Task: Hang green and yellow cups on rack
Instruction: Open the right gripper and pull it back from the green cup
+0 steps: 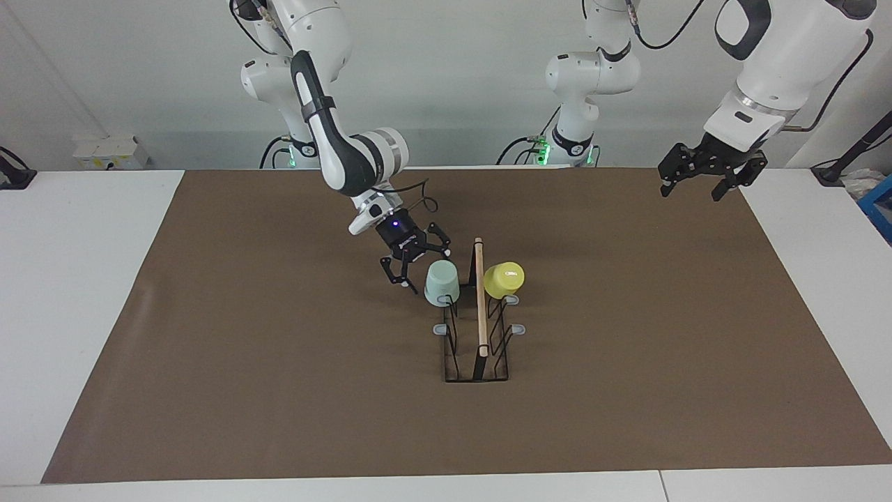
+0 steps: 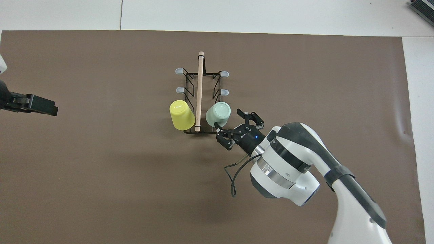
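The rack (image 1: 479, 348) (image 2: 199, 84), black wire with a wooden top rod, stands mid-mat. The pale green cup (image 1: 442, 282) (image 2: 218, 114) hangs mouth-down on the prong at the rack's end nearest the robots, on the right arm's side. Across the rod from it, the yellow cup (image 1: 504, 278) (image 2: 182, 115) hangs tilted on the matching prong. My right gripper (image 1: 421, 268) (image 2: 229, 119) is open just beside the green cup, holding nothing. Over the mat's corner at the left arm's end, my left gripper (image 1: 700, 185) (image 2: 34, 104) waits raised and open.
Several grey-capped prongs (image 1: 442, 328) (image 2: 224, 74) on the rack stand free. The brown mat (image 1: 279, 362) covers most of the white table. A blue box (image 1: 881, 206) sits at the table's edge past the left arm's end.
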